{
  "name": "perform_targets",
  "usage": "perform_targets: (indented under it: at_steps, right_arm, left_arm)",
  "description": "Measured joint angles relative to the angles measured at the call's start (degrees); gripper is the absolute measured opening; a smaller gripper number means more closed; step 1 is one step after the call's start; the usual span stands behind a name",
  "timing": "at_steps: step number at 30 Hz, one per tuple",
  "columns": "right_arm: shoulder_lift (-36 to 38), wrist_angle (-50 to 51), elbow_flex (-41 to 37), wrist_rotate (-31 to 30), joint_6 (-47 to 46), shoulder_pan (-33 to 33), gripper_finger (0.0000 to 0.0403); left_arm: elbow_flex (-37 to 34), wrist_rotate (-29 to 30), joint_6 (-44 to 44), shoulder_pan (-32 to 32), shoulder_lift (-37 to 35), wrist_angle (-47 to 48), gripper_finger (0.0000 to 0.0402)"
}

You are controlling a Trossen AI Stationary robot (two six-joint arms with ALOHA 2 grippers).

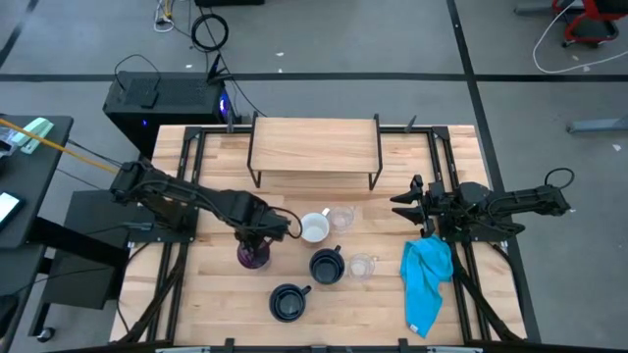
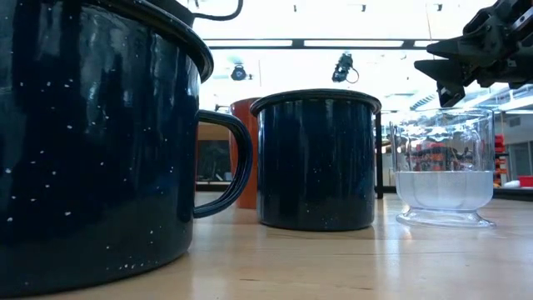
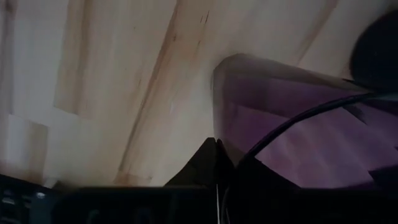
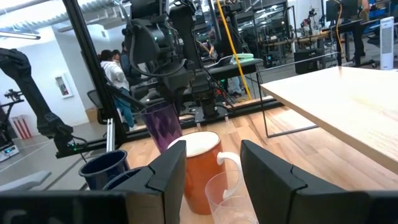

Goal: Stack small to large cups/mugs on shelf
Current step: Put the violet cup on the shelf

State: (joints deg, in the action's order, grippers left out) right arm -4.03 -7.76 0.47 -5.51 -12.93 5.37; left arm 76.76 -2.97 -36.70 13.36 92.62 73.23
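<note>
The left claw (image 1: 254, 242) is squeezed tight on the rim of the purple tumbler (image 1: 252, 256). The tumbler stands on the tabletop (image 1: 211, 304), in front of the shelf (image 1: 314, 145) and a bit to its left. In the right wrist view you can see the left claw gripping the top edge of the tumbler (image 4: 163, 127).

I think the step now is lifting the tumbler. To do it well, the claw should go straight up and slow, so the thin rim does not slip out. It should keep the tumbler from tipping and stay clear of the orange mug (image 1: 314, 227) just beside it.

The right claw (image 1: 407, 208) waits near the right side of the tabletop, above the blue cloth (image 1: 428, 277). Its fingers are partly apart and hold nothing.

Now count. There is 1 purple tumbler. There is 1 orange mug, white inside. There are 2 dark blue mugs (image 1: 326, 266) (image 1: 288, 301). There are 2 clear glasses (image 1: 342, 218) (image 1: 362, 266). That makes 6 cups. All 6 are on the tabletop. There is 1 shelf, and no cup sits on it yet.
</note>
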Motion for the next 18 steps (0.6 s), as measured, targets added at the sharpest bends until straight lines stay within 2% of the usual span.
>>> perform_targets:
  at_steps: [18]
  right_arm:
    - [0.00,0.01,0.01,0.00,0.00,0.00,0.0159]
  left_arm:
    - [14.09,1.47,8.44,-8.14,0.00,10.91,0.0012]
